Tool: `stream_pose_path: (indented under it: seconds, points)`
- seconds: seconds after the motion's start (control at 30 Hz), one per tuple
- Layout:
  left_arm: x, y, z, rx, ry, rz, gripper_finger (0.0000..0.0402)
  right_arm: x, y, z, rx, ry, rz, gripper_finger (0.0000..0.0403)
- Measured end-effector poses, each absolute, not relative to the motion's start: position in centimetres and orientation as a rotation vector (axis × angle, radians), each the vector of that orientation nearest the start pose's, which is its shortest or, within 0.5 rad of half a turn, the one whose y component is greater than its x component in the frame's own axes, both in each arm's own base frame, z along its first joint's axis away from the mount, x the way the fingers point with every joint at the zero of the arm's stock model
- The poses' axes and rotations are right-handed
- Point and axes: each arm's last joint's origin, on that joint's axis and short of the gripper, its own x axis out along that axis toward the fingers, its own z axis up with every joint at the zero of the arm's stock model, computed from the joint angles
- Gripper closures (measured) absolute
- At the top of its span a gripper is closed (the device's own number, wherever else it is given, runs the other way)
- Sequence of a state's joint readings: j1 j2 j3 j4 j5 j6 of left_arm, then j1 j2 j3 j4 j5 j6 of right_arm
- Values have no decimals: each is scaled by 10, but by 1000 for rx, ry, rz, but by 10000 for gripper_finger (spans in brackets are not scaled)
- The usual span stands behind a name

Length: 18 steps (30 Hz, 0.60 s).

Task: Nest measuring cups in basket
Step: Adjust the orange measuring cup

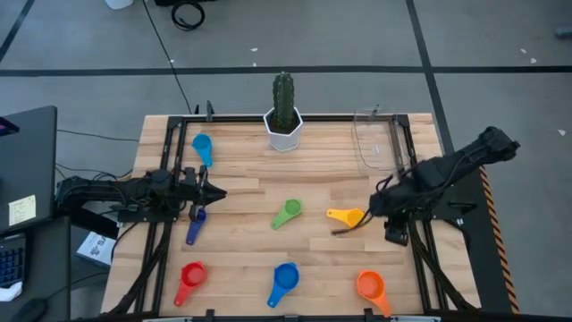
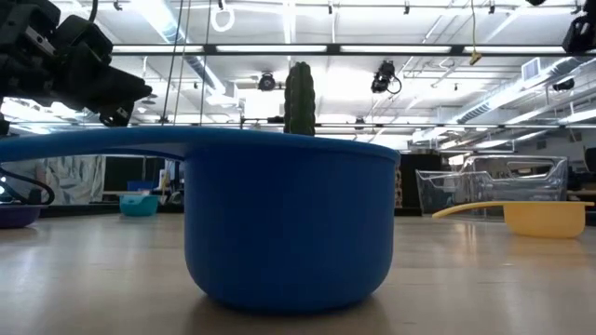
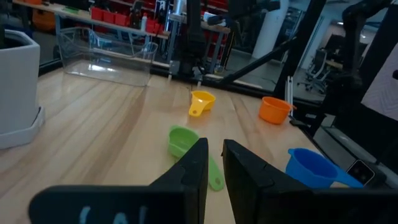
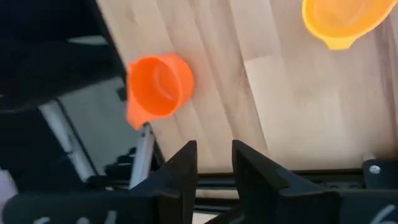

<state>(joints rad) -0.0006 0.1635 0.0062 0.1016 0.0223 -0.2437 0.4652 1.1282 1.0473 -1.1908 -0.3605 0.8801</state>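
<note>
Yellow cup (image 1: 343, 215) lies just beside right gripper (image 1: 369, 213).

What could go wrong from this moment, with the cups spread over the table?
1. The yellow cup lies right beside the right gripper, which holds nothing; a careless move may knock it away.
2. The orange cup sits near the table edge and could be pushed off.
3. The clear basket is empty and may slide when cups are dropped in.

Robotics lab or workshop: wooden test table (image 1: 313, 192) on grey concrete floor (image 1: 500, 36), open ceiling with strip lights (image 2: 372, 48), red storage bins (image 3: 115, 14), office chair (image 3: 320, 62) behind.
</note>
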Motion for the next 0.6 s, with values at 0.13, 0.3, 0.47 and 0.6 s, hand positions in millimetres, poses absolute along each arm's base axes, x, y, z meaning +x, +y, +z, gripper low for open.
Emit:
stream_pose_path:
  seconds: [0.13, 0.3, 0.47, 0.6]
  points:
    - [107, -1, 162, -245, 62, -16, 347, 169, 110, 277, 589, 1585, 82, 296]
    - [107, -1, 162, -255, 62, -15, 347, 189, 130, 259, 577, 1576, 60, 296]
    - [107, -1, 162, -284, 62, -14, 347, 208, 149, 237, 601, 1586, 45, 296]
    - [107, -1, 162, -285, 62, -15, 347, 215, 162, 220, 602, 1629, 6, 296]
